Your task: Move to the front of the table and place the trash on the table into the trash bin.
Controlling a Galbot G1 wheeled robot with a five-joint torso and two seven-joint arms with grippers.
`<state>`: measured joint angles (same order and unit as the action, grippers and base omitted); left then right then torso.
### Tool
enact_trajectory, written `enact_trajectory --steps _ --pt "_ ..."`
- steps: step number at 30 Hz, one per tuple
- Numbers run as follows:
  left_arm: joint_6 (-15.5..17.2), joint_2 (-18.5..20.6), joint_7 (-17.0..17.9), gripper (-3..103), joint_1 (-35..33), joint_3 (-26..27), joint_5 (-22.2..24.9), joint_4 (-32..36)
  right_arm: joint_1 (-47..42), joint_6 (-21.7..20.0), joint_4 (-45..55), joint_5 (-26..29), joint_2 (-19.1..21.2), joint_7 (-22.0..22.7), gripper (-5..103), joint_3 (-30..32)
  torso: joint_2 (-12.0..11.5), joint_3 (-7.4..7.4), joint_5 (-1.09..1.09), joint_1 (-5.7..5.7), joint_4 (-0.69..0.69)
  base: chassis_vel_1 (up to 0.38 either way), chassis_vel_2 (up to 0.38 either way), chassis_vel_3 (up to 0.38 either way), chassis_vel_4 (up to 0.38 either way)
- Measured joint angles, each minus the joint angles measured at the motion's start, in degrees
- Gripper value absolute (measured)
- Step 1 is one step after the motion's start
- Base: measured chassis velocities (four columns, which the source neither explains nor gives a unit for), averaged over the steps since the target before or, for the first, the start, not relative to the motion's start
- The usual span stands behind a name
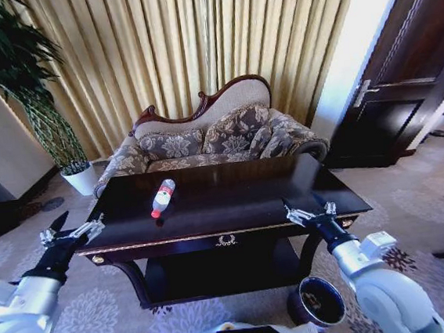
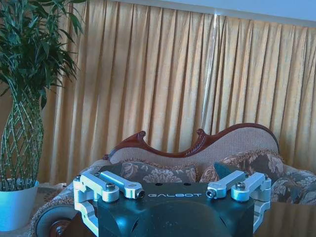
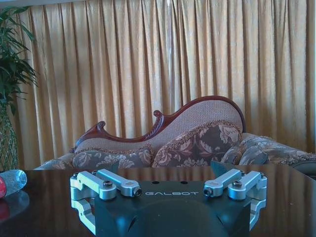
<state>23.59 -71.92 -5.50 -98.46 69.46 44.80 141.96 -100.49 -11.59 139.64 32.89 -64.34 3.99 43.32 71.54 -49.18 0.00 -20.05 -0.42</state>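
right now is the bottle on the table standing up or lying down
Lying down. The bottle rests on its side on the table, red cap end toward the robot, base toward the sofa.

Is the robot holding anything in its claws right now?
No, nothing is held. The left gripper and right gripper are both open and empty, near the table's front corners. The bottle lies on the table untouched.

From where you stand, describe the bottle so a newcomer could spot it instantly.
Start at the large dark glossy table in front of the floral sofa. The bottle lies on its side left of the tabletop's centre. It is clear plastic with a red cap and label.
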Motion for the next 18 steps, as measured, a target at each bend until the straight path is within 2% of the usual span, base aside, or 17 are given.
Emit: enact_trajectory --steps 4,9,13,14,16,17,18 --pt "-0.03 0.95 0.42 100 0.23 -0.04 0.37 -0.57 -0.05 0.11 -0.08 0.01 -0.56 -0.01 100 -0.15 0.00 0.00 0.00 0.00 -0.01 0.000 0.000 0.000 0.000" --pt "-0.04 4.43 3.03 100 1.95 -0.49 2.10 -2.54 -0.19 0.26 -0.40 -0.17 -1.21 -0.01 100 -0.40 0.00 0.01 0.00 0.02 -0.01 0.000 0.000 0.000 0.000" --pt "1.05 9.89 5.43 100 5.99 -2.17 3.92 -5.55 -0.58 0.76 -0.65 -0.58 -1.47 -0.01 100 -0.49 0.00 0.01 -0.01 0.02 0.00 0.000 0.000 0.000 0.000" --pt "1.05 9.89 5.43 100 5.99 -2.17 3.92 -5.55 -0.58 0.76 -0.65 -0.58 -1.47 -0.01 100 -0.49 0.00 0.01 -0.01 0.02 0.00 0.000 0.000 0.000 0.000" --pt "1.40 14.11 6.87 100 8.55 -3.86 4.87 -7.98 -0.84 0.83 -0.63 -0.59 -1.43 -0.01 100 -0.25 0.00 0.00 -0.01 0.02 -0.01 0.000 0.000 0.000 0.000" --pt "1.40 14.11 6.87 100 8.55 -3.86 4.87 -7.98 -0.84 0.83 -0.63 -0.59 -1.43 -0.01 100 -0.25 0.00 0.00 -0.01 0.02 -0.01 0.000 0.000 0.000 0.000" --pt "1.60 16.02 7.43 100 9.88 -4.75 5.29 -9.14 -0.86 0.83 -0.64 -0.59 -1.40 -0.01 100 -0.22 0.00 0.00 -0.02 0.02 0.00 0.000 0.000 0.000 0.000"
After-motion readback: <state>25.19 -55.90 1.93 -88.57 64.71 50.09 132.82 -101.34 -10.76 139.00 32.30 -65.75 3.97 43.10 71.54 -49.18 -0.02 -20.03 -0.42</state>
